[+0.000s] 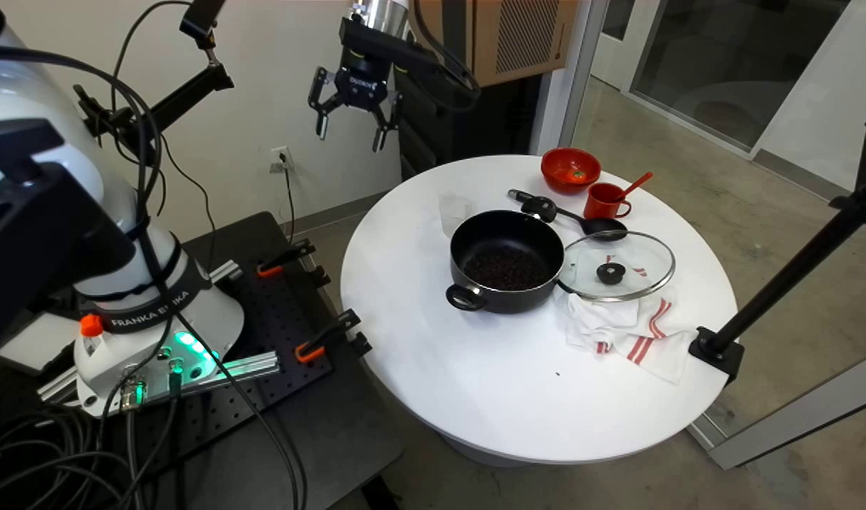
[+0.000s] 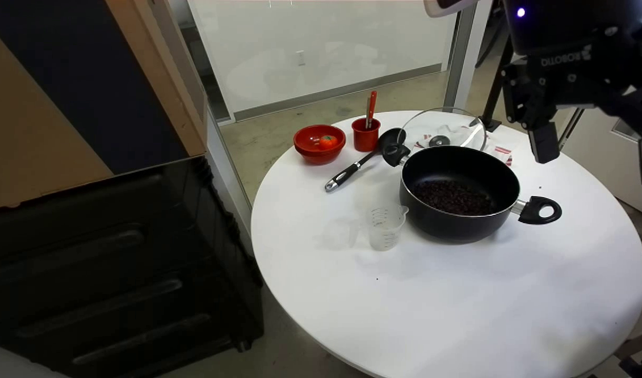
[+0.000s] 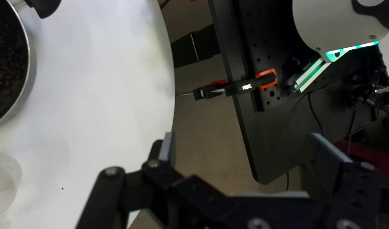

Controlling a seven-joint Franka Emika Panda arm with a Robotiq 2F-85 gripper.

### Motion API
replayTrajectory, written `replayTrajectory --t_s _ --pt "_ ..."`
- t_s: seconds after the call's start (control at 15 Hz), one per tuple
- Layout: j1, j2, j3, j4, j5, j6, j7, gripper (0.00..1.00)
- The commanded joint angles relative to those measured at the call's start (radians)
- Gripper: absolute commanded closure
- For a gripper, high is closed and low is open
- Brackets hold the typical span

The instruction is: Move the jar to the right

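Observation:
The jar [image 1: 453,212] is a whitish, translucent measuring cup standing upright on the white round table [image 1: 433,368], close beside the black pot. In an exterior view its spout and scale marks show [image 2: 385,231]. In the wrist view the jar [image 3: 3,183] is at the left edge, partly cut off. My gripper [image 1: 351,134] is open and empty, held high in the air beyond the table's edge and well apart from the jar. Its spread fingers also show in an exterior view [image 2: 597,152] and in the wrist view [image 3: 248,148], with floor and the robot's bench between them.
The black pot [image 1: 507,301] with dark beans stands next to the jar, its handles sticking out. A glass lid [image 1: 645,280] lies on a striped towel [image 1: 617,333]. A black ladle [image 2: 350,172], red mug [image 2: 365,137] and red bowl [image 2: 319,152] stand behind. A black post [image 1: 780,276] is clamped to the table's edge.

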Motion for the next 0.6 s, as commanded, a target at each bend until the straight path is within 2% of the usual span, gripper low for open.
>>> replayTrajectory --t_s 0.0,0.13,0.53 --pt "0.009 0.007 0.024 -0.005 -0.051 0.025 -0.006 0.0" --pt "0.013 0.025 0.033 0.007 -0.099 0.052 -0.033 0.0" --pt "0.011 0.167 0.044 0.111 -0.407 0.207 0.032 0.0"
